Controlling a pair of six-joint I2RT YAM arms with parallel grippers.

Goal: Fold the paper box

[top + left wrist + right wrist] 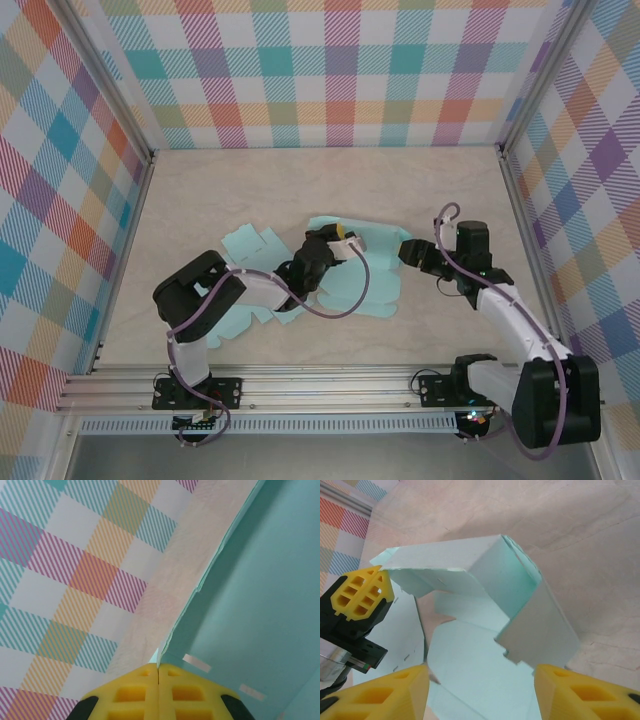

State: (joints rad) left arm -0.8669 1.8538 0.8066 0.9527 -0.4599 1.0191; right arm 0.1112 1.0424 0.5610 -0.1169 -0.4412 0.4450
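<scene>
Two grippers work the teal paper box (352, 292), lying half-raised in the middle of the table (250, 180): the left gripper (158, 667) is pinched tight on the thin edge of a lifted panel (445, 560), while the right gripper (481, 680) hangs spread wide and empty, facing the standing corner. If the left arm pulls or twists too hard, I'd guess the panel creases off its score line or slips from the pinch; and if the right pushes in off-centre, the loose sheet could skid across the table rather than fold.
</scene>
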